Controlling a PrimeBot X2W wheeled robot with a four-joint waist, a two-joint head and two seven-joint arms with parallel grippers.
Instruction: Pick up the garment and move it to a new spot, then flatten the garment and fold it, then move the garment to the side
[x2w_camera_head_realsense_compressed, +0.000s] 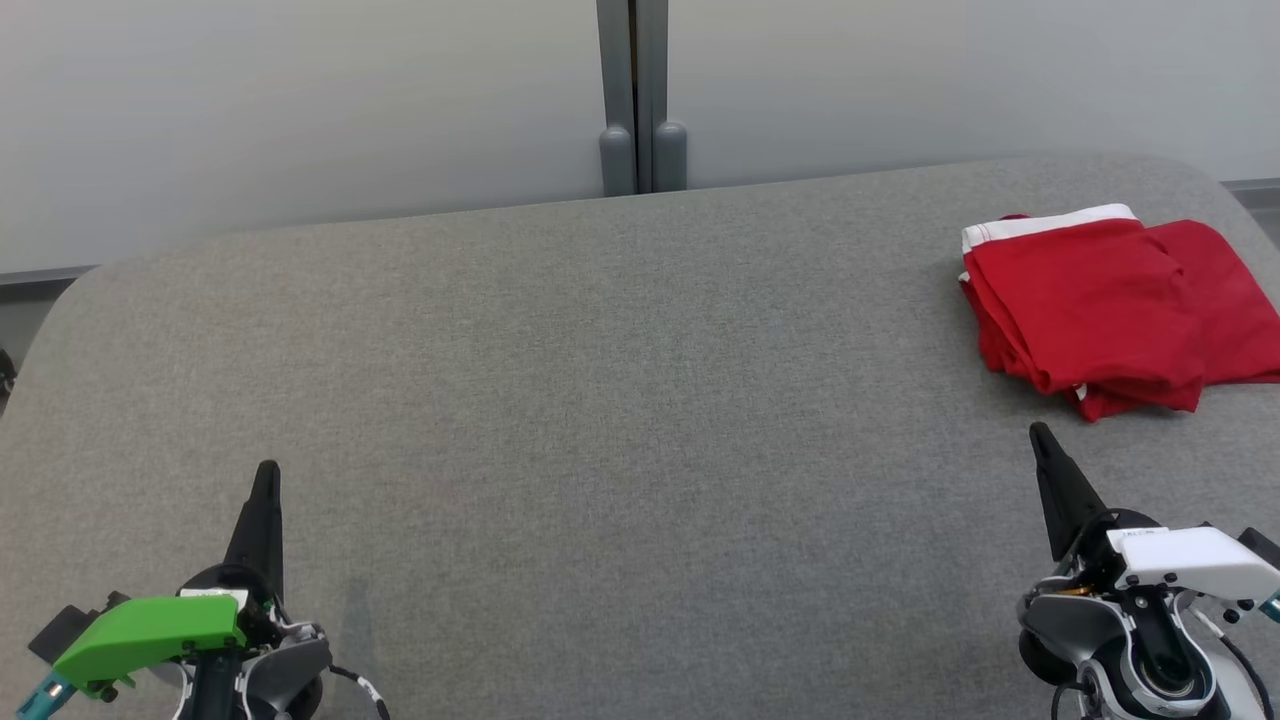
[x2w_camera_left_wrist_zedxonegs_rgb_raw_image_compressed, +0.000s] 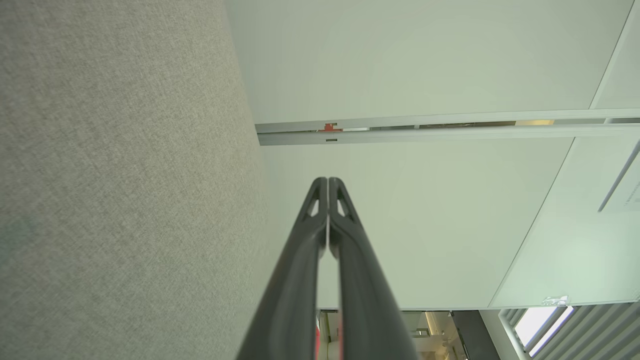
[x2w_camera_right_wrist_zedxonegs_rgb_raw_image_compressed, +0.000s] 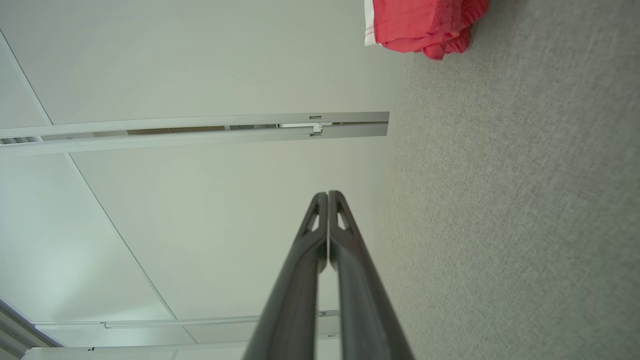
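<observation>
Red garment, white-edged, folded on grey table (left pincer, right pincer both closed, empty)

The garment lies on the table at 2 o'clock, near the far right edge. The left gripper sits over the table at 7 o'clock. The right gripper sits at 5 o'clock, just before the garment and apart from it. Behind the table, at 12 o'clock, a post stands against the wall.
</observation>
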